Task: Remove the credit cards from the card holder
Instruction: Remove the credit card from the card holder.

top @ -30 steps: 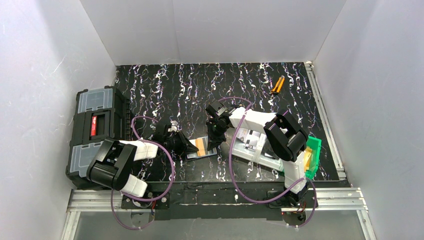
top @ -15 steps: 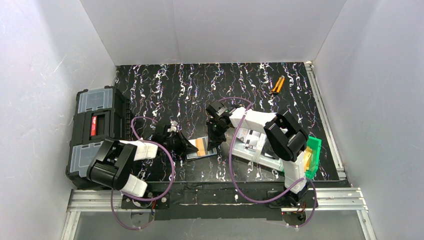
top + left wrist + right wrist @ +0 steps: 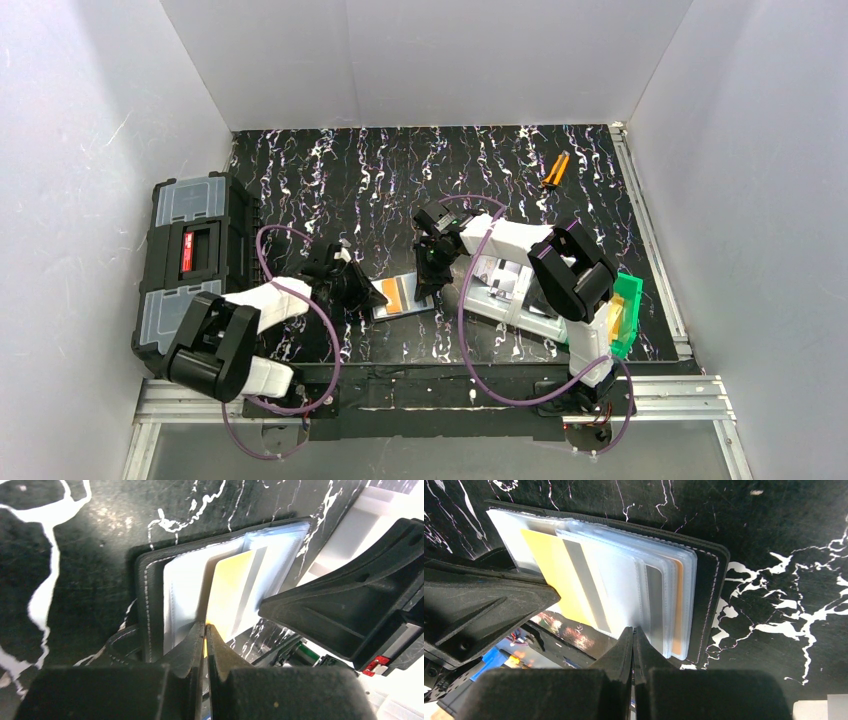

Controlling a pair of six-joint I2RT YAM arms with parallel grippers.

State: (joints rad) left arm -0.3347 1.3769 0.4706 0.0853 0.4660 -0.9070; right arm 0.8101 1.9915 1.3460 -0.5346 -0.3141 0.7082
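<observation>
The holder (image 3: 709, 580) lies open and flat on the table (image 3: 400, 180), between the two arms, its stack of clear sleeves (image 3: 624, 580) facing up. The left gripper (image 3: 205, 630) has its fingers pressed together on the near edge of an orange card (image 3: 232, 592) (the one with a grey stripe). That card sits part way out of the holder, with its other end under a sleeve. Two more cards show through the sleeves near the right gripper: a silvery card (image 3: 653, 595) and a second orange one (image 3: 678, 605), both fully tucked in.

The right gripper (image 3: 633, 632) is closed, its tips at the edge of the sleeve stack; whether it pinches a sleeve or only presses on it I cannot tell.

A black toolbox (image 3: 195, 255) stands at the table's left edge, lid down. A green bin (image 3: 628, 292) sits by the right arm, and something yellow shows in it, but it is too small to name. A small orange-handled tool (image 3: 554, 170) lies well apart, at the far right.
</observation>
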